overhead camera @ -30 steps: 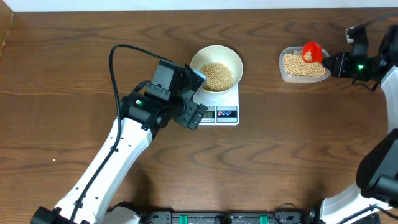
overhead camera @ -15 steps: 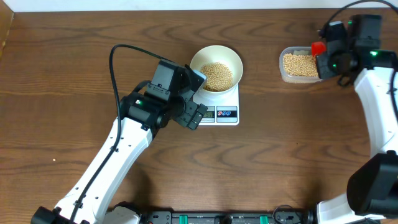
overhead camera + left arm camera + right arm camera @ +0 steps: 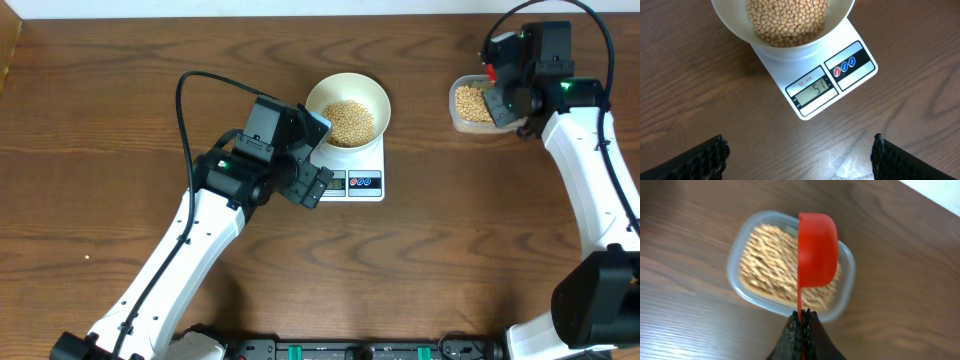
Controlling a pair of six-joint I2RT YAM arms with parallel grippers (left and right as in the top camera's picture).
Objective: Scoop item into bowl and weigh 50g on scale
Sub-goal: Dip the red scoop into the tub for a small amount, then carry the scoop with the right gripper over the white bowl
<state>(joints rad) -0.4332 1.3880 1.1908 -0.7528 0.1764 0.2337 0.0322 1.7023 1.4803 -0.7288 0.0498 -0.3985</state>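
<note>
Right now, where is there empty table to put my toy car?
Bare table lies between the scale and the clear tub, and across the near right. Crowded: the bowl, with the left gripper beside it, and the tub under the right gripper and its red scoop.

— What's on your wooden table (image 3: pixel 120 90), over at the far right?
— You've a clear plastic tub (image 3: pixel 735 275) there, rounded corners, close to the back edge.
— And the red thing?
— Your red scoop (image 3: pixel 817 250), turned on its side over the tub. That close view is blurred, so it's perhaps just clear of the rim.
</note>
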